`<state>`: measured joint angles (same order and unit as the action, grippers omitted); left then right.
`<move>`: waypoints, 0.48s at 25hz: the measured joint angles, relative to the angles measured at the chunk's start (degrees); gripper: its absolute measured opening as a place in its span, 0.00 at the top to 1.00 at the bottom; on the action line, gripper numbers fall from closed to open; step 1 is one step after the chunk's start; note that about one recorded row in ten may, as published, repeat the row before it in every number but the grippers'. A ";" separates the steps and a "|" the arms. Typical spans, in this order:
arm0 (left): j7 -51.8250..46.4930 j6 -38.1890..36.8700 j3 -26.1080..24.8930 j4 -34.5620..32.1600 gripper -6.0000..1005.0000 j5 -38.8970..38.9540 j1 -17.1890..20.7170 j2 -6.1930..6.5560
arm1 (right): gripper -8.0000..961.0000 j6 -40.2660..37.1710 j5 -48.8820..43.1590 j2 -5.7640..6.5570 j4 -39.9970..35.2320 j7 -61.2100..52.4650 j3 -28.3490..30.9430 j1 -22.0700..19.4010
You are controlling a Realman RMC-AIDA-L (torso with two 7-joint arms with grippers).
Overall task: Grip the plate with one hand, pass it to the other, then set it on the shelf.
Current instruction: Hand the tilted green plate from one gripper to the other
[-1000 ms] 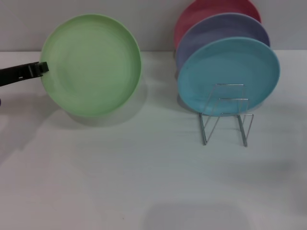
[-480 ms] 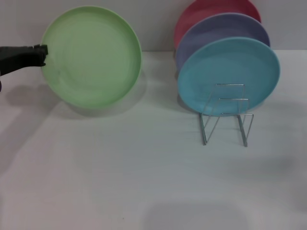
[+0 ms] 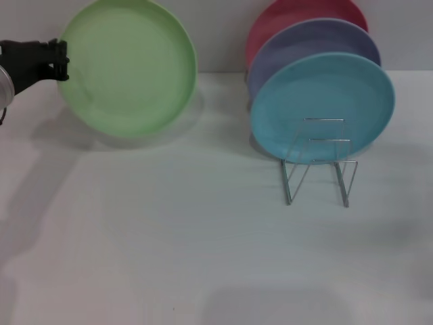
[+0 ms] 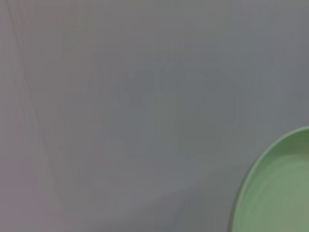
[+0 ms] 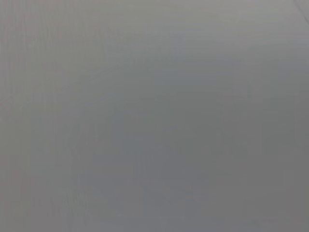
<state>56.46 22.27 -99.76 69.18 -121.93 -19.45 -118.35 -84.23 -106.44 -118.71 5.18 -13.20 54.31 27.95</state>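
Left tool clenched on plate rim, held upright above worktop, far left | you've got the grip done | handover and shelf remain

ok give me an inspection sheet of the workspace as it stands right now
surface: white table, bare in front
job's things: light green plate held off the table at its rim, face toward the head camera; wire rack with its two front loops free
clutter: sky-blue plate, lavender plate and red plate upright in the rack
grippers: left gripper shut on the green plate's edge; right gripper not in view
cables: nothing seen
surroundings: plain pale wall behind
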 joint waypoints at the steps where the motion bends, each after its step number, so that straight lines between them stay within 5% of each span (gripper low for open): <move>1: 0.44 -1.66 0.94 0.11 0.96 0.01 0.29 0.05 | 0.22 0.08 0.00 0.01 0.00 0.00 0.00 0.00; 12: 2.09 -20.13 11.17 0.81 0.96 0.47 3.68 0.18 | 0.22 0.90 0.02 0.02 0.01 0.02 0.00 0.09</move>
<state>58.54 2.14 -88.59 69.99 -121.46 -15.77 -118.17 -83.33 -106.43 -118.69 5.18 -13.18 54.31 28.04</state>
